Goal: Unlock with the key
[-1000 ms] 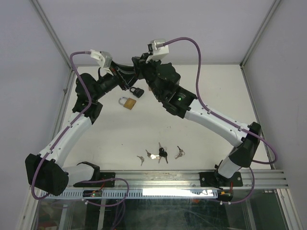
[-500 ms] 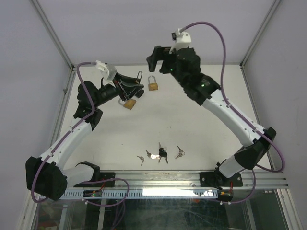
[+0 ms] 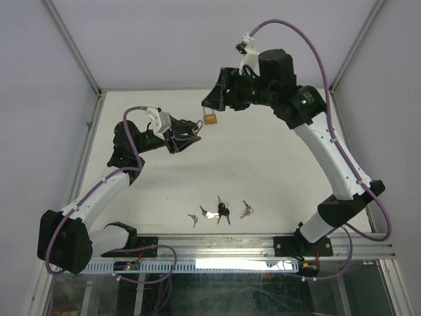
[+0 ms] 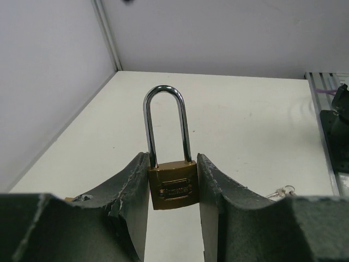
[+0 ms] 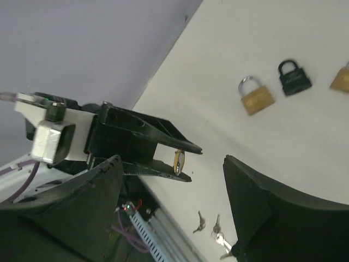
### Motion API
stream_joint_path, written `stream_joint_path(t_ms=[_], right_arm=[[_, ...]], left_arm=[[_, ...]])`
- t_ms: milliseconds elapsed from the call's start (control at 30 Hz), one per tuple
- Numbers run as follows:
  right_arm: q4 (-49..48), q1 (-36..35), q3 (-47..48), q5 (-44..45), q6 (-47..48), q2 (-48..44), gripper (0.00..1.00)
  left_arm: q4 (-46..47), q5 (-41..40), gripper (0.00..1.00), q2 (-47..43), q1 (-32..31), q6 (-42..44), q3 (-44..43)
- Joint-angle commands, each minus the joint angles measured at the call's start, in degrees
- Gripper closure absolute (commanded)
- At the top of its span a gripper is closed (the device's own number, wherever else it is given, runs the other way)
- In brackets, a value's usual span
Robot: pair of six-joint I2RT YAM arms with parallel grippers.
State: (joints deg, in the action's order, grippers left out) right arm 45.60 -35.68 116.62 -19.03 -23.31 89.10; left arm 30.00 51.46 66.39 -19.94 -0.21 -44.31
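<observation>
You've got the padlock (image 4: pixel 173 188) clamped in your left gripper (image 4: pixel 172 161), but your right gripper (image 5: pixel 172 159) gapes empty and the keys (image 3: pixel 220 212) lie untouched on the surface (image 3: pixel 276 171), so the unlocking's all ahead.

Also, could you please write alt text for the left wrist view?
A brass padlock stands clamped, shackle up, between the two dark fingers of the left gripper. Behind it stretches a white table, with a few keys at the right edge.
</observation>
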Motion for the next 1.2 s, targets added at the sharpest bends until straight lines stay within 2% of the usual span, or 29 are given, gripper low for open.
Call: stream_joint_path(t_ms=[0, 200, 300, 367, 633, 700, 733, 767, 867, 900, 933, 967, 1067, 1167], right_arm=[[6.22, -1.95, 0.98, -7.64, -2.31, 4.53, 0.26], [6.76, -4.07, 2.39, -8.07, -2.64, 8.02, 0.41], [6.51, -4.38, 2.02, -8.23, -2.75, 8.43, 0.58], [6.83, -4.42, 1.95, -8.81, -2.79, 8.48, 0.64], [8.55, -4.69, -0.12, -9.28, -3.52, 7.49, 0.72], [8.6, -4.96, -0.4, -8.63, -3.77, 7.58, 0.86], [8.38, -5.01, -0.47, -8.22, -4.15, 7.65, 0.97], [8.25, -5.09, -0.32, -7.89, -4.64, 7.83, 1.0], [8.84, -5.03, -0.12, -4.83, -6.44, 7.9, 1.0], [9.72, -4.94, -0.42, -2.09, -7.44, 7.7, 1.0], [9.97, -4.6, -1.39, 0.84, -8.72, 7.25, 1.0], [9.43, -4.04, -3.47, 3.56, -10.81, 6.58, 1.0], [4.18, -2.42, -14.8, 12.04, -17.78, 3.89, 1.0], [-1.44, -2.2, -24.67, 21.5, -27.89, 2.59, 1.0]], left_arm=[[4.81, 3.2, 1.0, -0.36, -0.61, 6.47, 0.25], [4.5, 3.79, 1.0, -0.21, -0.97, 7.16, 0.2], [3.84, 3.6, 1.0, -0.14, -0.97, 7.7, -0.11], [3.52, 3.3, 1.0, -0.2, -1.0, 7.76, -0.1], [2.05, 2.5, 1.0, 0.18, -1.0, 9.11, -0.39], [1.64, 2.81, 1.0, 0.15, -1.03, 10.07, -0.66], [1.38, 2.86, 1.0, 0.06, -1.0, 10.35, -0.73], [1.04, 2.73, 1.0, -0.01, -0.98, 10.44, -0.79], [-0.34, 0.21, 1.0, -0.35, -0.97, 10.1, -0.66], [-1.27, -1.73, 0.68, -0.65, -0.97, 9.66, -0.28], [-2.53, -3.97, 0.25, -1.11, -0.97, 9.46, 0.22], [-4.49, -6.47, 0.04, -1.78, -1.02, 9.58, 0.72], [-10.98, -14.31, 0.01, -4.72, -0.89, 11.57, 3.7], [-13.43, -24.99, 0.01, -8.91, -0.8, 11.92, 7.55]])
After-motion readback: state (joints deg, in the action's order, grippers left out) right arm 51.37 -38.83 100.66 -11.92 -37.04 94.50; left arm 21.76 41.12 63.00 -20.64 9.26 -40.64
